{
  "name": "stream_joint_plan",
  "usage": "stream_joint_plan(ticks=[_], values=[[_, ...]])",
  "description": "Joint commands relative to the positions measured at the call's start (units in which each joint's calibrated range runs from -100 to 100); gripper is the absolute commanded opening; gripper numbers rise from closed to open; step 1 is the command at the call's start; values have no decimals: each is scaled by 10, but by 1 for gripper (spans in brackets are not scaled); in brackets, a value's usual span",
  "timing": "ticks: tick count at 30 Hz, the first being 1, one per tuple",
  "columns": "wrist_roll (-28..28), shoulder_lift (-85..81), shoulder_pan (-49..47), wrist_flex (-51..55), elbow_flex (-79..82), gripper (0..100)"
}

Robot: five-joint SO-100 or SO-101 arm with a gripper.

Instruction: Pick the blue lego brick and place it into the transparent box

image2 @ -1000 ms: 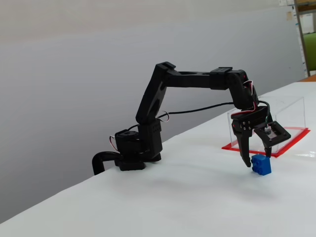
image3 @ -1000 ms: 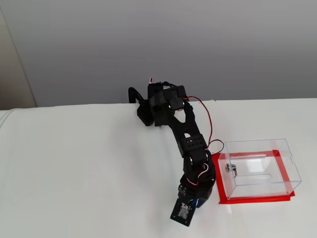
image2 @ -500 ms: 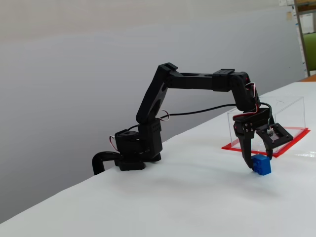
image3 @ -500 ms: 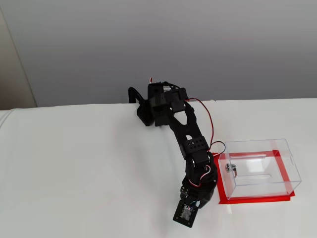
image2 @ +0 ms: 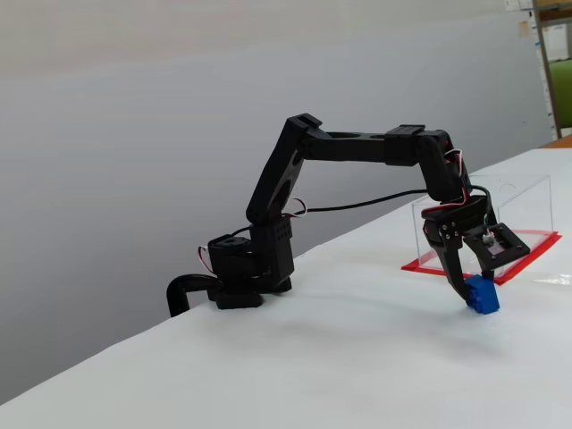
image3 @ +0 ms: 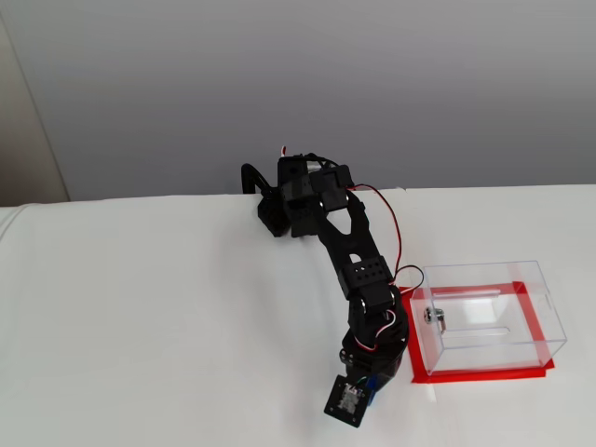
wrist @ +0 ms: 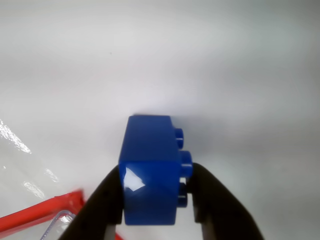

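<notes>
A white desk (image2: 295, 357) is standing in front of a plain grey wall, and the black arm is reaching down over it. The jaws are pinching the blue brick (wrist: 150, 170) by two opposite sides, low near the desk and just beside the clear box (image3: 489, 315) with the red base. The gripper (image2: 472, 290) is holding only the upper part of the brick, so I think it may be slipping or turning when lifted. The box wall is close, and the brick could be hitting its rim.
</notes>
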Motion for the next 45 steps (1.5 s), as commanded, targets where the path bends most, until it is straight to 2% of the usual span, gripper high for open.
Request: stream_joint_plan(ticks=[1,14,29,45], values=[[-5,-10,0,0,-28,6],[1,-23,-4,0,-35,6],[22,-121,-1,1,-26,6],[77,-239,9,9,-15,6]])
